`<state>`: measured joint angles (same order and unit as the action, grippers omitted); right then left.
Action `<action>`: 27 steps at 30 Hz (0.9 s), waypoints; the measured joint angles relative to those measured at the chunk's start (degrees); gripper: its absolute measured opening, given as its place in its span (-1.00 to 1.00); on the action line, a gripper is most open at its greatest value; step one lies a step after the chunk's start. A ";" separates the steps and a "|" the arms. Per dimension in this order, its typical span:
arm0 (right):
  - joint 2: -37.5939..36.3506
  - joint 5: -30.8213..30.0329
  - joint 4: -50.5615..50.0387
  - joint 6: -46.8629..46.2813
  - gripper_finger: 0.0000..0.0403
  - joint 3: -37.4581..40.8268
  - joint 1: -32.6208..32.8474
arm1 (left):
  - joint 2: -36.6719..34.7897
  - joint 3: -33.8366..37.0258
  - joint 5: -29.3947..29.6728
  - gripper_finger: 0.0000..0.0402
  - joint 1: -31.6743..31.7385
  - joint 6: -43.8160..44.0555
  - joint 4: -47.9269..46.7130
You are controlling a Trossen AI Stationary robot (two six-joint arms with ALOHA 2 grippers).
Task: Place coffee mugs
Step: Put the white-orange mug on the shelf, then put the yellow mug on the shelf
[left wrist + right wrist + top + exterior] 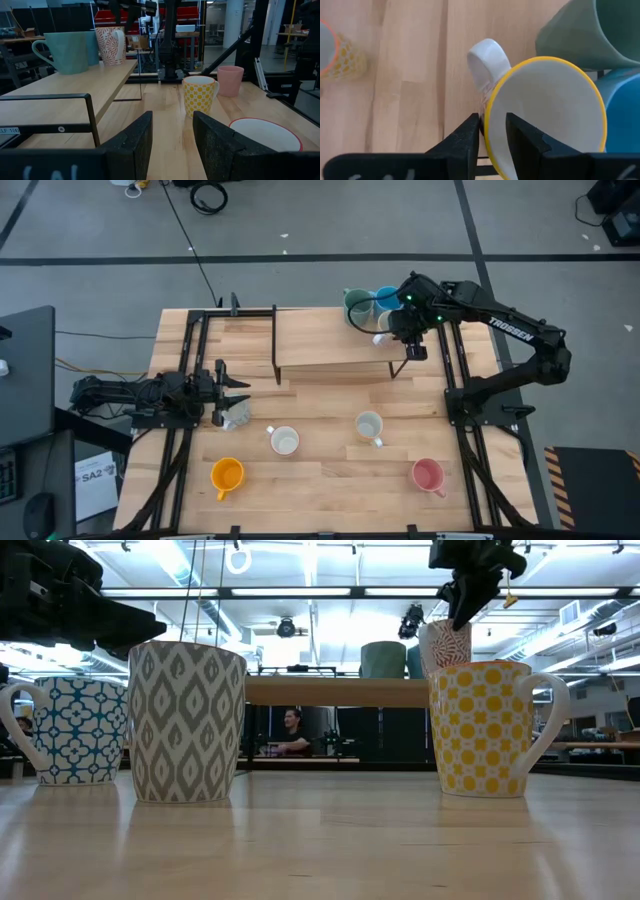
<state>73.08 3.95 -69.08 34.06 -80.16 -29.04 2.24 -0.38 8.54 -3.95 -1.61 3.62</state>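
Mugs stand spread over the wooden table (330, 480). Nearest the front edge are the orange mug (227, 474) and the pink mug (428, 474). Behind them sit a white mug (284, 441) and a yellow-dotted mug (369, 425). At the left, the left gripper (237, 388) is held up with its fingers apart and nothing between them, just beside a grey-patterned mug (236, 413). Farther back, on the raised wooden shelf (330, 340), the right gripper (492, 132) straddles the rim of a yellow-rimmed mug with a coral pattern (545, 112), one finger inside and one outside. That mug stands at the shelf's right end, touching the pale green mug (359, 306) and the bright blue mug (386, 300) behind it.
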 joint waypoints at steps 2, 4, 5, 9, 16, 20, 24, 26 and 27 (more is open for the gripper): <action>0.00 -0.38 0.06 0.04 -0.48 0.02 0.00 | -0.02 0.02 0.00 -0.26 0.00 0.00 0.00; 0.00 -0.38 0.06 0.07 -0.48 0.01 0.00 | -0.01 0.00 0.00 -0.26 0.01 0.00 0.00; 0.00 -0.40 0.06 0.08 -0.48 0.02 0.00 | -0.02 0.00 0.00 -0.26 0.02 0.00 0.02; 0.00 -0.47 0.06 0.13 -0.48 0.00 0.00 | -0.02 0.00 0.00 -0.26 0.01 0.00 0.00; 0.00 -0.49 -0.11 0.12 -0.48 -1.73 0.02 | -0.02 0.00 0.00 -0.26 0.02 0.00 0.00; 0.00 -0.49 -0.37 0.04 -0.48 -3.35 0.02 | -0.02 0.00 0.00 -0.26 0.00 0.00 0.00; 0.00 -0.53 -0.39 0.02 -0.48 -5.27 0.02 | -0.02 0.00 0.00 -0.26 0.02 0.00 0.02; 0.00 -0.51 -0.39 0.02 -0.48 -6.27 0.02 | -0.02 0.01 0.00 -0.26 0.00 0.00 0.00; 0.00 -0.51 -0.42 0.02 -0.48 -6.80 0.02 | -0.02 0.00 0.00 -0.26 0.02 0.00 0.00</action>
<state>73.08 3.44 -69.49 34.09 -86.96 -29.02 2.22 -0.38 8.54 -3.93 -1.61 3.62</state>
